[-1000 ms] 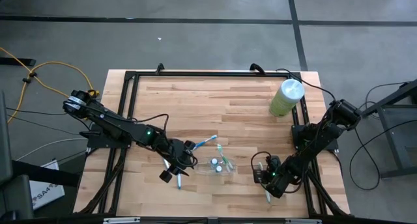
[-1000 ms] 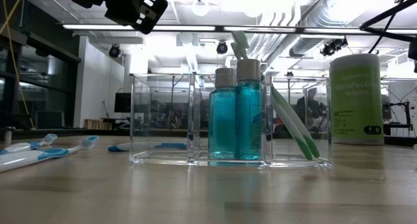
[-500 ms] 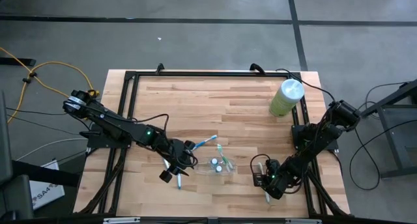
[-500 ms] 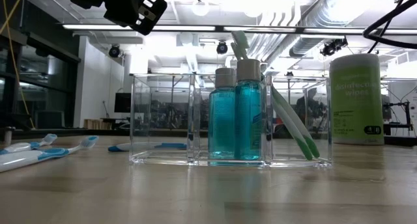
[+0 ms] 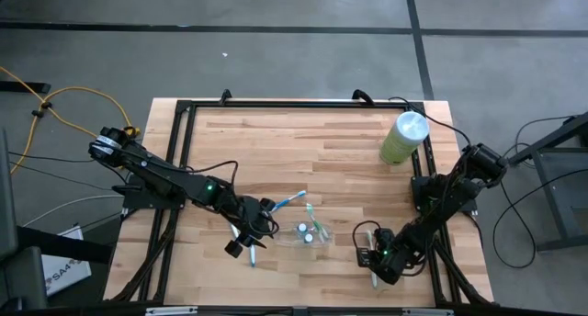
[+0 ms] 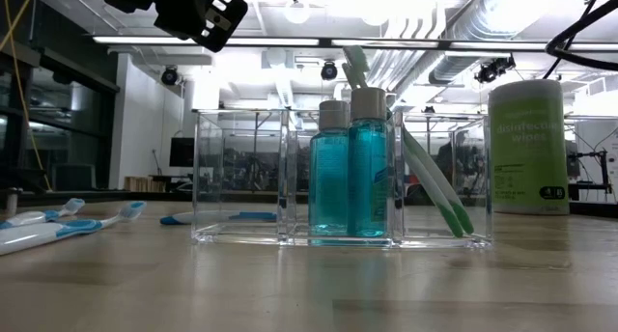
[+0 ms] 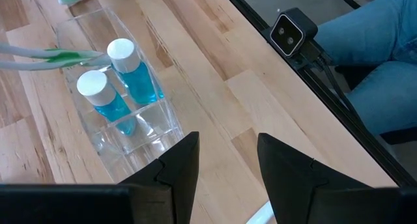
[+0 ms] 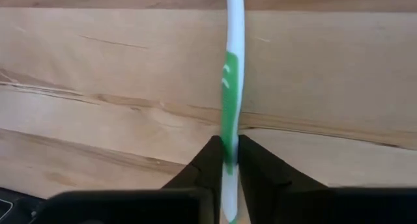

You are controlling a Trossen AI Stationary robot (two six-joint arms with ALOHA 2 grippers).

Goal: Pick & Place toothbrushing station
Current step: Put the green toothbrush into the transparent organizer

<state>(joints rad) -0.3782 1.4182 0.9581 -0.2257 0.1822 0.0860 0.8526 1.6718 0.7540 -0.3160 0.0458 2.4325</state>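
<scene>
1. Setting: a wooden table (image 5: 276, 151) with a dark frame, standing on a grey floor; the low view looks across it into a brightly lit room with ceiling ducts.
2. The toothbrushing station (image 6: 338, 178), a clear compartmented tray, stands near the front edge of the table, between the two arms.
3. Done, as far as the views show: two teal bottles (image 6: 350, 168) stand upright in the middle compartment, and green toothbrushes (image 6: 430, 182) lean in the end compartment beside them.
4. The right gripper (image 8: 225, 160) is low at the front right of the table, its fingers closed on a green toothbrush (image 8: 229, 87) whose shaft runs out over the wood. The station lies well apart from it, so this brush is judged not yet placed.
5. The left gripper (image 7: 228, 165) hovers just beside the station with its fingers spread and nothing between them.
6. Left to do, by judgement: blue toothbrushes (image 6: 68, 221) lie loose on the wood beside the station, one more blue brush (image 5: 292, 199) near its far side.
7. A pale-green wipes canister (image 5: 404, 137) stands at the far right, apart from the work.
</scene>
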